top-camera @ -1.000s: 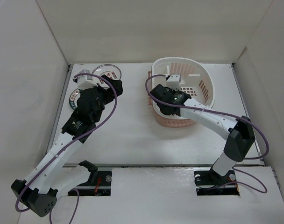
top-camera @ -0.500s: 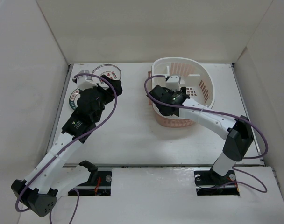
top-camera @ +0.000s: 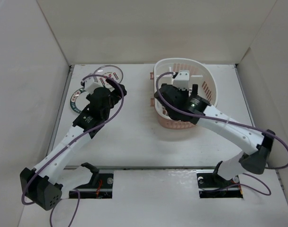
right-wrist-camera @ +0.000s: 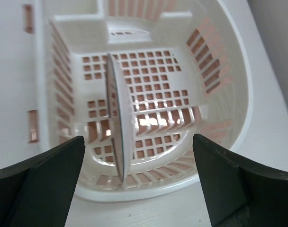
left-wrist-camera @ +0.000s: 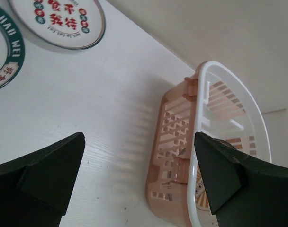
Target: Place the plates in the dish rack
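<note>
While dish rack point(top-camera: 182, 60) sits far right in top view, red-character plate point(top-camera: 113, 74) & green-rimmed plate point(top-camera: 76, 98) lie far left. L wrist: L gripper point(left-wrist-camera: 138, 139) spread wide, empty. R wrist: R gripper point(right-wrist-camera: 138, 142) spread wide, empty; third plate point(right-wrist-camera: 116, 118) on edge inside rack.

White wood-grain tabletop point(top-camera: 134, 137), plain white walls point(top-camera: 148, 28) on three sides, dark cutouts point(top-camera: 102, 183) along near edge

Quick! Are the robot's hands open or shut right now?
Left gripper: open, holding nothing.
Right gripper: open, empty, over the plate in the dish rack.
</note>
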`<state>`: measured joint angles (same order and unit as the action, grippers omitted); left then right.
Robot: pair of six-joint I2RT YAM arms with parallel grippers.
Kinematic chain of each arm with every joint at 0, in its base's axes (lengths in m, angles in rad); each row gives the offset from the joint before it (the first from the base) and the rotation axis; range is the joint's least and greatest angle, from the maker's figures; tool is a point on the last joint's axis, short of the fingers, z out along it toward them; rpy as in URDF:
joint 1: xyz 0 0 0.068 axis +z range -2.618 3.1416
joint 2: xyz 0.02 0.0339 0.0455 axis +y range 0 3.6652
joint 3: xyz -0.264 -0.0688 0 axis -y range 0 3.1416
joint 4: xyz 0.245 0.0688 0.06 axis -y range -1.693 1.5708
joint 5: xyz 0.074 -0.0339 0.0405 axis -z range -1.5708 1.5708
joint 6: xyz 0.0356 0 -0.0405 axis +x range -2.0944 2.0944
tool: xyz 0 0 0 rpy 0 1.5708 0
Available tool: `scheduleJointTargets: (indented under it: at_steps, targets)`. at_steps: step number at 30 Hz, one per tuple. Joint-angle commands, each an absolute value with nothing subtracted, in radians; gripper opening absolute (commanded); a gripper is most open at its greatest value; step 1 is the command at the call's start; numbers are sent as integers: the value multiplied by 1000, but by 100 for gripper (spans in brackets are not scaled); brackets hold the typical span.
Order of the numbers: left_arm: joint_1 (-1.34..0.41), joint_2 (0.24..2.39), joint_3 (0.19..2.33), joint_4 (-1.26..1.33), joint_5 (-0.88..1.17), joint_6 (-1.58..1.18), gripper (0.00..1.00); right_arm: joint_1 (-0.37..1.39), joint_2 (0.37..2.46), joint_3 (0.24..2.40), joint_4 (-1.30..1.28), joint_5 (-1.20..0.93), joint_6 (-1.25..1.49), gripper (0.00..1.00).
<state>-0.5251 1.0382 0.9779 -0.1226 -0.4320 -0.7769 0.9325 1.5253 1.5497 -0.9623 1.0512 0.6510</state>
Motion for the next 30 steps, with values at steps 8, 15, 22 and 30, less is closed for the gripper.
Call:
scheduleJointTargets:
  at_steps: [8, 15, 22, 30]
  targets:
    - [-250, 919, 606, 10, -361, -1046, 100, 977, 1203, 1356, -347, 542, 174, 100]
    - [-88, 1021, 471, 247, -219, -1114, 100, 977, 1201, 1347, -226, 269, 114, 100]
    - [9, 1199, 437, 406, -232, -1123, 100, 977, 1192, 1329, -198, 150, 104, 100]
    - [116, 1402, 471, 503, -172, -1143, 95, 1023, 1158, 1342, -227, 172, 103, 100]
